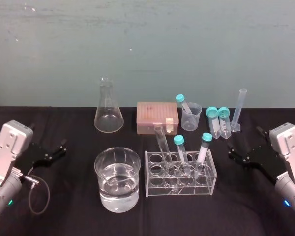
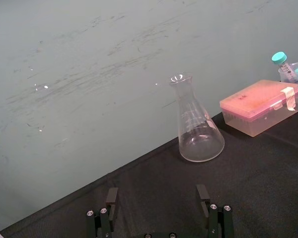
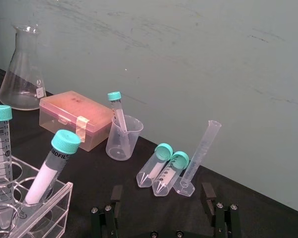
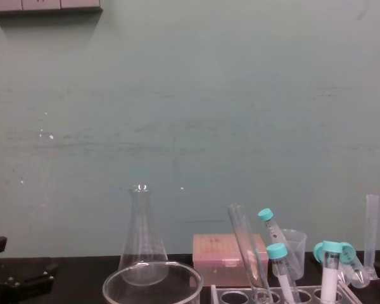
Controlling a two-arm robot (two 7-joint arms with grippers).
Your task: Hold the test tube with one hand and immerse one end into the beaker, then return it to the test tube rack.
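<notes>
Left gripper (image 1: 62, 146): jaws stand wide apart with nothing between them. In the left wrist view the two black fingers frame bare black table (image 2: 268, 163), well short of any glassware. The gripper sits low at the robot's far left, pointing in toward the middle of the table.

Right gripper (image 1: 232, 152): jaws likewise spread wide and empty. It sits at the far right, pointing in toward the test tube rack (image 1: 148, 173) but well apart from it.

Test tube (image 1: 162, 145): uncapped, seated in the rack toward its left end. It is tilted, with its open top leaning away and to the left. Which hole holds it cannot be told. Neither gripper touches it.

Two teal-capped tubes (image 1: 180, 147) stand in the same rack to the right of the test tube, both leaning.

Beaker (image 1: 97, 169): upright just to the left of the rack, not touching it, with clear liquid filling roughly its lower half.

Back row, left to right:
- a conical flask (image 1: 108, 112)
- a pink box (image 1: 156, 117)
- a small plastic cup (image 1: 191, 119) with one capped tube leaning in it
- two capped tubes lying together on the cloth
- a narrow graduated cylinder (image 1: 240, 109), upright
</notes>
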